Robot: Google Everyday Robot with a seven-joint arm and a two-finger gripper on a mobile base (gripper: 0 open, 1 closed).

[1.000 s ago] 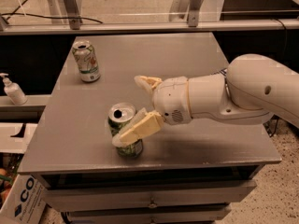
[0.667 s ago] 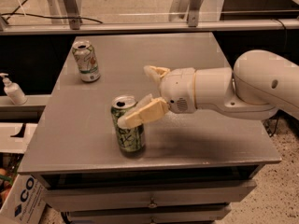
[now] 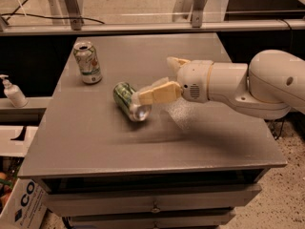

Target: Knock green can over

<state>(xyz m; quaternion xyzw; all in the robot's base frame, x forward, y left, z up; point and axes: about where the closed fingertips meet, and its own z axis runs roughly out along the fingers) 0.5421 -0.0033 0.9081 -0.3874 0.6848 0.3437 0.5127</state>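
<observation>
Grey bench [image 3: 143,147] with drawers below fills the view, with a glass partition and metal posts beyond its far edge. A pump bottle [image 3: 12,92] stands on a lower ledge off the left edge.

The green can [image 3: 127,100] is no longer upright. It lies on its side a little left of the bench's middle, well apart from every edge. Its long axis runs diagonally, with the top toward the far left corner and the silver base toward the near right corner. The paler can [image 3: 87,62] stands upright near the far left corner, well apart from the green one.

The white arm [image 3: 257,82] reaches in from the right edge, above the bench. Its fingers [image 3: 159,92] are spread and hold nothing. One points left and sits at the green can's right flank, near its base end. I cannot tell whether it touches the can or only overlaps it in this view. The other finger sits further back, toward the far edge and clear of both cans.

So the can lies directly left of the fingers, broadside to the nearer one. Judging from how it lies, the tipping looks done. Any further push leftward would likely roll the can toward the left edge, so the safer move seems to be drawing the arm back to the right.
</observation>
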